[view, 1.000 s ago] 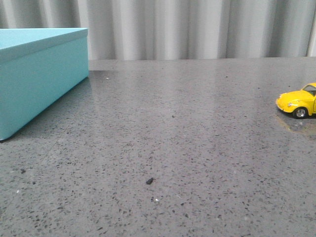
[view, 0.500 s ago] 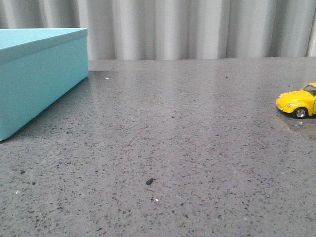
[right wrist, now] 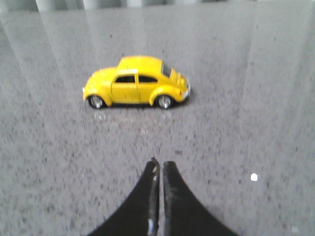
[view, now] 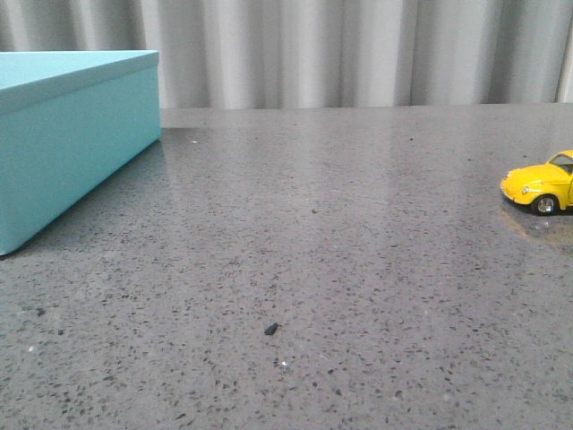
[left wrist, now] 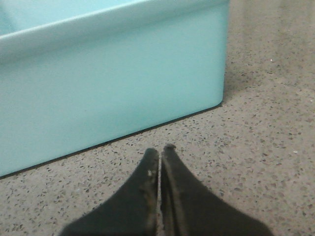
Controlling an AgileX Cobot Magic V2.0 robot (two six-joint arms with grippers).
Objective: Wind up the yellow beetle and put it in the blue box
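I see the beetle (view: 540, 189) on its wheels at the table's (view: 340, 233) 3 o'clock edge, well apart from the box (view: 63, 143) at 10 o'clock, lid on. My right gripper (right wrist: 158, 169) is pressed together, empty — the beetle (right wrist: 136, 82) sits broadside ahead of its tips, not touching. My left gripper (left wrist: 160, 156) is likewise closed, just short of the box's (left wrist: 113, 88) wall.

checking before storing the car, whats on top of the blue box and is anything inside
A matching lid sits closed on the blue box; nothing rests on the part of it in view. The inside is hidden by the lid. The yellow beetle stands on the table, far to its right.
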